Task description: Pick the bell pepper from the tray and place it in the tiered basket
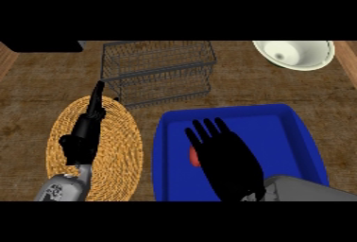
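Where a round woven mat (115,142) lies at the near left, the left hand (85,130) shows over it edge-on, fingers straight and pointing far. Just past the mat's far edge stands the wire tiered basket (160,71). Right of the mat sits the blue tray (279,123). The red bell pepper (196,157) lies in it, mostly hidden under the right hand (226,158), whose fingers are straight and spread. A white bowl (296,54) sits far right.

The left robot hand (79,141) and right robot hand (227,158) are black, on grey forearms (308,190).
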{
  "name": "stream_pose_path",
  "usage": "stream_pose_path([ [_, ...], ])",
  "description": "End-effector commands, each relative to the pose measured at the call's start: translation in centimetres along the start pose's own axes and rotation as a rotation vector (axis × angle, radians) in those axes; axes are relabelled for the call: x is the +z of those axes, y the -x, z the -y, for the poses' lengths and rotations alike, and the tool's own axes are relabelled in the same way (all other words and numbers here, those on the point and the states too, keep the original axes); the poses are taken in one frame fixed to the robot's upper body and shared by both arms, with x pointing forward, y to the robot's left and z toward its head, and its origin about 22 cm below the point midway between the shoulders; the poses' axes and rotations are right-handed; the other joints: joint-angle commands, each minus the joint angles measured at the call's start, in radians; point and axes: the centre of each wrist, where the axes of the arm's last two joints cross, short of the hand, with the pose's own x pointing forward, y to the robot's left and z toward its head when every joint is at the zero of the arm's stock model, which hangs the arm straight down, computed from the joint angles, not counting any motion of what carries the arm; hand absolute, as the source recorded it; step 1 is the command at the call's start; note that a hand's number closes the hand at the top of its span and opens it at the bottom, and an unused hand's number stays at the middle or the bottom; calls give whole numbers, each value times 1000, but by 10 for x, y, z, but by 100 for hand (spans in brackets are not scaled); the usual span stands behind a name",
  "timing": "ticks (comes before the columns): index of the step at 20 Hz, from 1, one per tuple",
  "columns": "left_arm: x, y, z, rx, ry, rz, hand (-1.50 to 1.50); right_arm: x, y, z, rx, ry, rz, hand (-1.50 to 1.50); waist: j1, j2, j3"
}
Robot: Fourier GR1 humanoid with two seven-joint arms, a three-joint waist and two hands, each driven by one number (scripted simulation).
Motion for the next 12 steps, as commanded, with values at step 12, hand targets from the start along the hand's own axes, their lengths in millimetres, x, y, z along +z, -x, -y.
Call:
stream_pose_path([
  [12,-1,-6,-10,2,13,0,0,-28,-7,-23,-20,-48,-79,-150,7,3,0],
])
